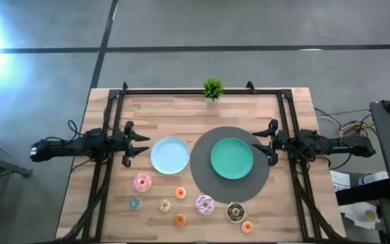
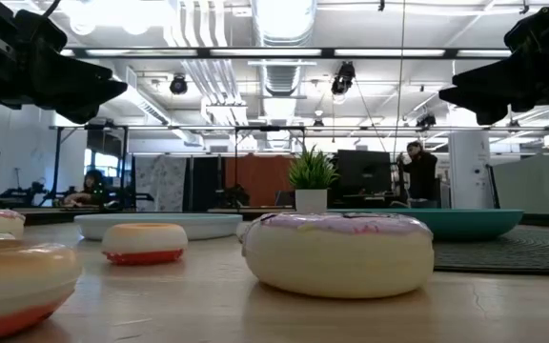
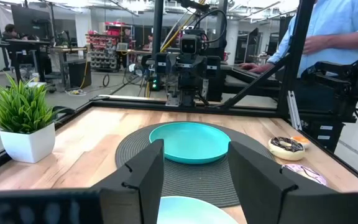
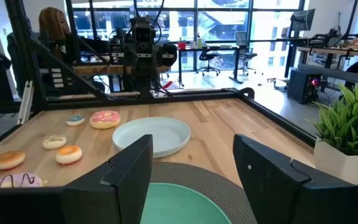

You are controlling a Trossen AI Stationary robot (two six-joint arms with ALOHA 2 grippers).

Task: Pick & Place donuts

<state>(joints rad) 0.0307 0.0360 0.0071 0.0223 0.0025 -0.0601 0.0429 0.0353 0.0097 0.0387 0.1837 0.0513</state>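
Both arms wait released: left gripper [image 1: 143, 144] mid-left, right gripper [image 1: 257, 143] mid-right. Approach the pink frosted donut [image 1: 142, 181] from directly above.

Eight-odd donuts [image 1: 179, 203] scattered flat, table's near edge.

Two plates sit mid-table [image 1: 100, 203]: the left plate [image 1: 170, 155] on bare wood, the right plate [image 1: 232, 158] on a round mat [image 1: 198, 173]. A plant [image 1: 213, 89] stands at the far edge. The donuts [image 1: 142, 181] are scattered along the near edge, one touching the mat. The left hand [image 1: 141, 144] is left of the plates, the right hand [image 1: 261, 144] right of them
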